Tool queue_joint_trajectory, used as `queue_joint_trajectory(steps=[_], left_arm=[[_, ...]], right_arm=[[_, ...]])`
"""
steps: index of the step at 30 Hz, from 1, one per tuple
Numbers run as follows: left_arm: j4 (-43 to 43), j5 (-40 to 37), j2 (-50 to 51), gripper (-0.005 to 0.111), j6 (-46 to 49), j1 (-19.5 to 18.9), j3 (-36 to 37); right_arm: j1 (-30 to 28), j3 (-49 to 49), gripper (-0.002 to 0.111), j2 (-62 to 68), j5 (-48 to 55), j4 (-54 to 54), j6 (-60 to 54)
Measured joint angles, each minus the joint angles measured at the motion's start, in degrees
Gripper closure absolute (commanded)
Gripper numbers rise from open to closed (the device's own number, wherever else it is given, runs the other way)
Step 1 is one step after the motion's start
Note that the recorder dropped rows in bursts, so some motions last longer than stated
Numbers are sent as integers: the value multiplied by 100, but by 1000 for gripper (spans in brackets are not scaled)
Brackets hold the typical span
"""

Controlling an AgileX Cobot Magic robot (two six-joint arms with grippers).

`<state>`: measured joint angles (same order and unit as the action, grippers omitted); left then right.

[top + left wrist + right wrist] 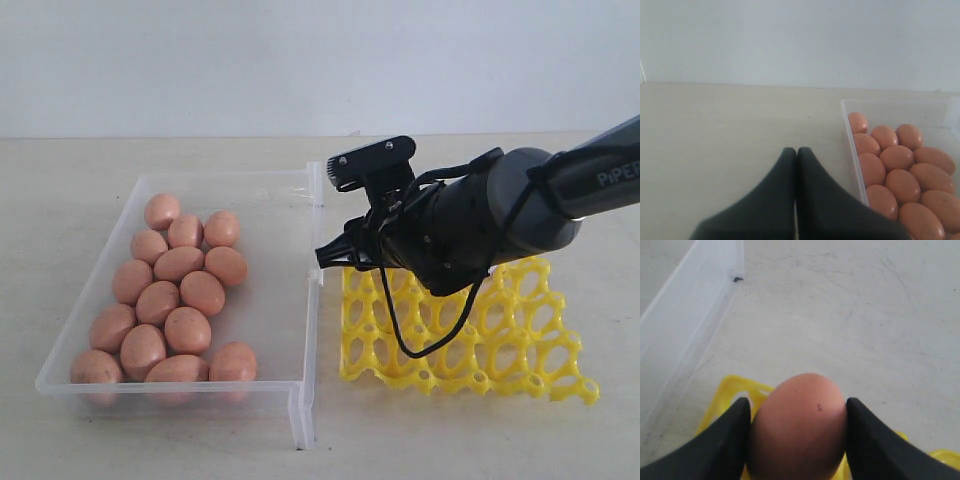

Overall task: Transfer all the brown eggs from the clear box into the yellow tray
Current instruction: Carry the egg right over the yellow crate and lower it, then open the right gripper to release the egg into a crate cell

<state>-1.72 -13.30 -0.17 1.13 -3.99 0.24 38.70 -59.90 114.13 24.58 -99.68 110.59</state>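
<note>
our right gripper [797,402] pinches one brown egg [797,432] between half-spread jaws, long axis along the fingers, over the yellow tray [560,386]; its corner cup beside the clear box [312,300] seems just below. the left gripper [796,160], closed and empty, idles outside the box.

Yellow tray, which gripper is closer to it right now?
Right. The right gripper holds a brown egg above a corner of the yellow tray, near the clear box; the left gripper, shut, hangs over bare table outside that box.
</note>
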Motion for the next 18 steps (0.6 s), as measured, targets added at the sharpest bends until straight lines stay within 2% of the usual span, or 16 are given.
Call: queue_joint_trajectory(steps=[2,4,18], left_arm=[[0,0,0,111,0,0,0],[0,0,0,111,0,0,0],[0,0,0,111,0,0,0]], right_arm=[[0,0,60,0,-23,0,0],[0,0,51,0,-23,0,0],[0,0,50,0,221,0,38]])
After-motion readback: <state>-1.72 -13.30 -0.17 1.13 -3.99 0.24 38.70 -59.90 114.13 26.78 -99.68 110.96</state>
